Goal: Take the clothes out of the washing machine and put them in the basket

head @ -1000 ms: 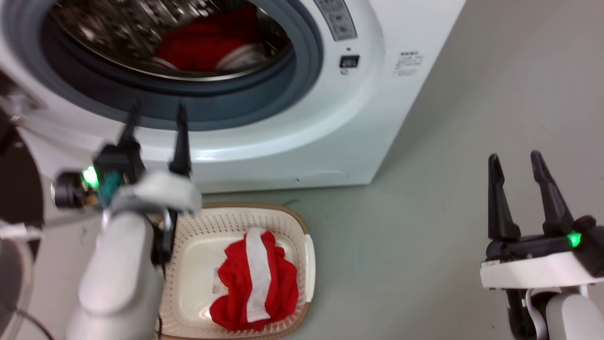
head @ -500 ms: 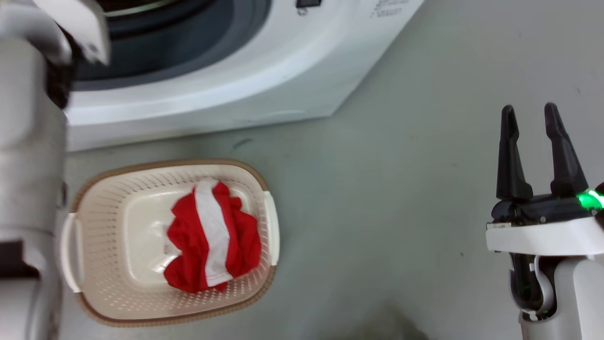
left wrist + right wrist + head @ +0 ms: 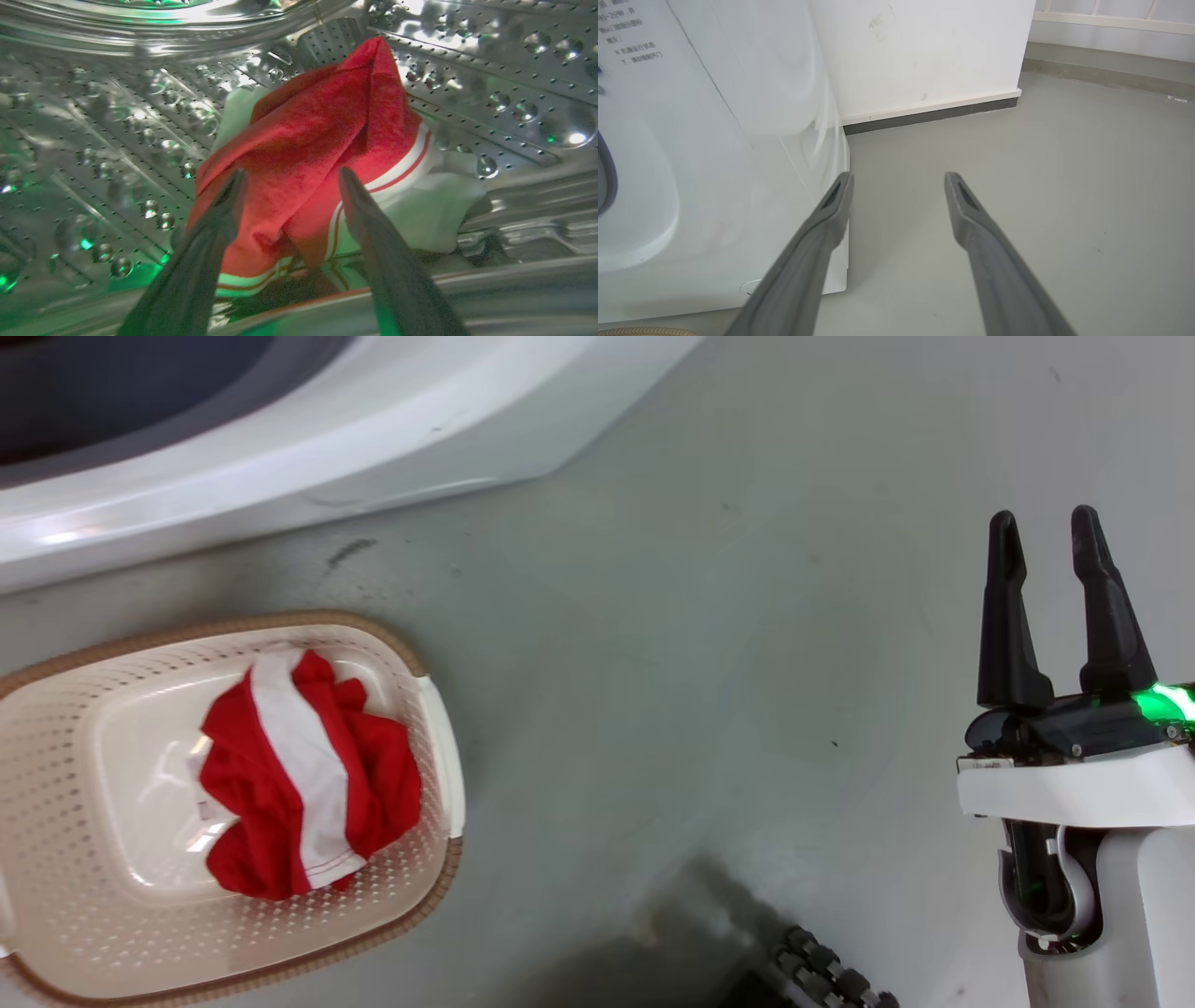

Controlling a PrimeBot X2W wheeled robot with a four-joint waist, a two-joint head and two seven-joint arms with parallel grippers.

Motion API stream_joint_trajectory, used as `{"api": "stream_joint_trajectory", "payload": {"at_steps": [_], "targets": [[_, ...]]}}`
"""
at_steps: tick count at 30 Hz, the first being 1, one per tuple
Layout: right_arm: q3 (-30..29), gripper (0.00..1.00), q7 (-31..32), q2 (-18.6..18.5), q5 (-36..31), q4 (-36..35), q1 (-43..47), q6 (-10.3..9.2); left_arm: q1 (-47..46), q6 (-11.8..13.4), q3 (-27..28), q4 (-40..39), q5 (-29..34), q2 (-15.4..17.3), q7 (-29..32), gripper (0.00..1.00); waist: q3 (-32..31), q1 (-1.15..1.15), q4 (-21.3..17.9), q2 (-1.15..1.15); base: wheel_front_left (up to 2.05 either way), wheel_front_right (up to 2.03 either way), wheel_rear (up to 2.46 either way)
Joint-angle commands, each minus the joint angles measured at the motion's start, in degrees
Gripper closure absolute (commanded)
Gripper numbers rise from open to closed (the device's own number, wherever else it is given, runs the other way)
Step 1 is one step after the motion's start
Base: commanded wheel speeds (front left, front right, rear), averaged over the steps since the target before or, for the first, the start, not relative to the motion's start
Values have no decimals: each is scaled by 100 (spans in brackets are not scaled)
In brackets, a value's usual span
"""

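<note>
We are holding our left pincer (image 3: 293, 175) inside the steel drum (image 3: 117, 140), its two dark fingers spread apart and gripping nothing. The tips are pointing at a crumpled red garment (image 3: 303, 140) with white stripes and trim, which is lying against the perforated drum wall and rising to a peak toward the top of the left wrist view. We cannot tell whether the tips are touching the cloth. Green light is glinting off the steel around it. In the head view the washer (image 3: 280, 439) is filling the upper left corner, with a slice of its grey porthole rim (image 3: 93, 392) showing at the edge. The basket (image 3: 439, 747) is standing on the grey floor (image 3: 700, 663) near the washer's front, partly cut off by the left edge of the head view. A second garment (image 3: 299, 775), red with one broad white stripe, is lying bunched in the basket's right half, leaving the smooth bottom bare to its left. Our right pincer (image 3: 1043, 518) is hovering over the bare floor, well apart from the basket, fingers parted and empty, a green lamp (image 3: 1158, 702) glowing on its wrist. In the right wrist view those fingers are pointing at the floor beside the washer's corner, with a white wall (image 3: 924, 46) behind.
</note>
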Motion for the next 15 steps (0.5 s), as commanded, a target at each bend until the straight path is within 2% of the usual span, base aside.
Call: {"api": "stream_joint_trajectory", "payload": {"at_steps": [1, 6, 15], "targets": [[22, 0, -12, 13, 54, -36, -85, -4, -137, -3, -67, 61, 6, 92, 134, 0, 182, -1, -166, 0, 0, 0, 0], [17, 0, -12, 12, 193, -81, -85, -4, -476, -2, -430, 142, 98, 309, 591, 0, 427, -1, -281, 0, 0, 0, 0], [2, 0, -12, 12, 277, -81, -146, -4, -467, 49, -504, 319, 85, 454, 519, 0, 687, -1, -289, 0, 0, 0, 0]]}}
